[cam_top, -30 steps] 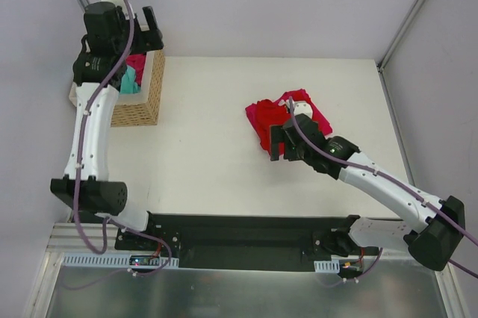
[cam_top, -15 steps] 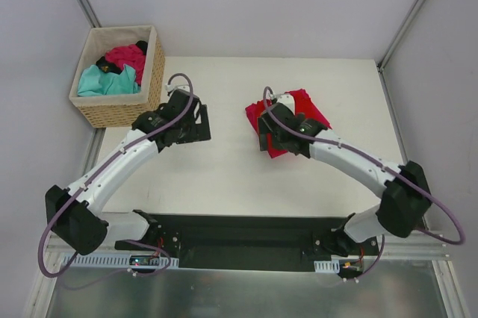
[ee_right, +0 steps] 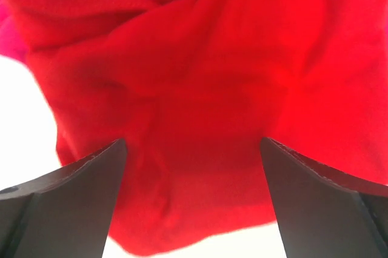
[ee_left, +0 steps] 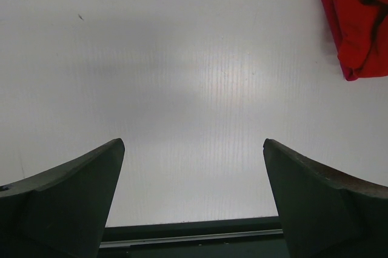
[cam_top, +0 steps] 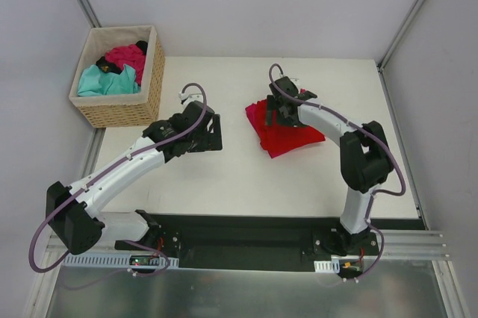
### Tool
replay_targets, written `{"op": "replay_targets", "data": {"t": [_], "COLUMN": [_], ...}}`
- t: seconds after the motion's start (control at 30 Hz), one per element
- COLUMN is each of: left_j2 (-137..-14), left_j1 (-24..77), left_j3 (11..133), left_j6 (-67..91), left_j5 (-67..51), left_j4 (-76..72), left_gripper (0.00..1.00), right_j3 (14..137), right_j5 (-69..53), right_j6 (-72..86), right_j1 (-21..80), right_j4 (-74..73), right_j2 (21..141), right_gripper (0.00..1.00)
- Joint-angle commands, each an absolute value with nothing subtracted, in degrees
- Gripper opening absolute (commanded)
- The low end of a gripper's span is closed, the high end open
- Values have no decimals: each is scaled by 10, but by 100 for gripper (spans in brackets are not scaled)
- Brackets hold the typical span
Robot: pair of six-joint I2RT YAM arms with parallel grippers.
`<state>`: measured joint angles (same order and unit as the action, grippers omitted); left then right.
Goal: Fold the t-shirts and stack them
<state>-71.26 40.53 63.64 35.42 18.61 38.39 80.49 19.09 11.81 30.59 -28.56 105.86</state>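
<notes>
Two shirts, the teal t-shirt (cam_top: 104, 80) and the magenta t-shirt (cam_top: 123, 55), lie in the basket (cam_top: 123, 113), well left of the left gripper (cam_top: 211, 131), spread wide over bare table (cam_top: 224, 176). Right of it, the red t-shirt (cam_top: 295, 137) lies under the right gripper (cam_top: 278, 111), also spread.

Left gripper (cam_top: 215, 133), right gripper (cam_top: 276, 115): two. One basket (cam_top: 123, 115). One red t-shirt (cam_top: 291, 136), one teal t-shirt (cam_top: 104, 81), one pink t-shirt (cam_top: 125, 55).

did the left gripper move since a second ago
Yes. The left gripper went from above the woven wicker basket out over the white table.
</notes>
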Motion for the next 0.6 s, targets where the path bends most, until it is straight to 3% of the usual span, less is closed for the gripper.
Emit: {"op": "replay_targets", "data": {"t": [0.0, 0.57], "left_j2": [-711, -733], "left_j1": [408, 408], "left_j3": [642, 663], "left_j6": [350, 315], "left_j5": [215, 240], "left_j4": [379, 379], "left_gripper": [99, 99], "right_j3": [846, 952], "right_j5": [157, 164], "right_j6": [120, 173], "right_j1": [294, 202], "right_j4": [-282, -378], "right_j2": [1101, 1230], "right_gripper": [96, 96]}}
